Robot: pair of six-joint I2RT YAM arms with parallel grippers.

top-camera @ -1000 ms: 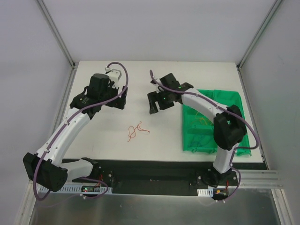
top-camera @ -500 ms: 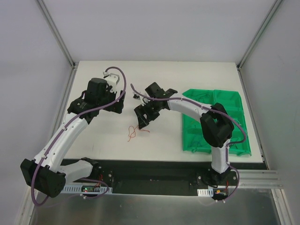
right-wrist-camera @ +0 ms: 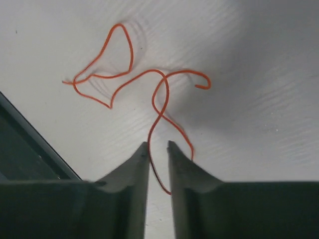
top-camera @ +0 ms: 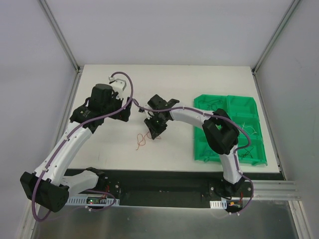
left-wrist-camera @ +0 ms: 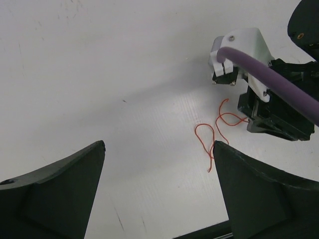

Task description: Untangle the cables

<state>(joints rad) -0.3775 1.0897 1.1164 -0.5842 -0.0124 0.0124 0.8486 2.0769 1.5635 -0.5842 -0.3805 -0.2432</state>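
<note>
One thin red-orange cable (top-camera: 143,139) lies in loose loops on the white table, also seen in the left wrist view (left-wrist-camera: 213,135). My right gripper (top-camera: 154,128) is down on its right end. In the right wrist view the jaws (right-wrist-camera: 158,145) are drawn almost together, and a strand of the cable (right-wrist-camera: 158,102) runs through the narrow slit between them, against the left finger. My left gripper (top-camera: 121,110) hovers up and left of the cable, wide open (left-wrist-camera: 159,149) with nothing in it. Its right fingertip (left-wrist-camera: 224,154) overlaps the cable's loop in that view.
A green divided bin (top-camera: 200,149) stands at the right of the table with several thin wires inside. The right arm's black head with its white bracket (left-wrist-camera: 239,50) sits close beside the cable. The table's near edge (top-camera: 149,172) lies just below the cable.
My right arm moved in from over the bare table and came down onto the cable, and its jaws went from wide open to nearly together. The left arm shifted only slightly.
</note>
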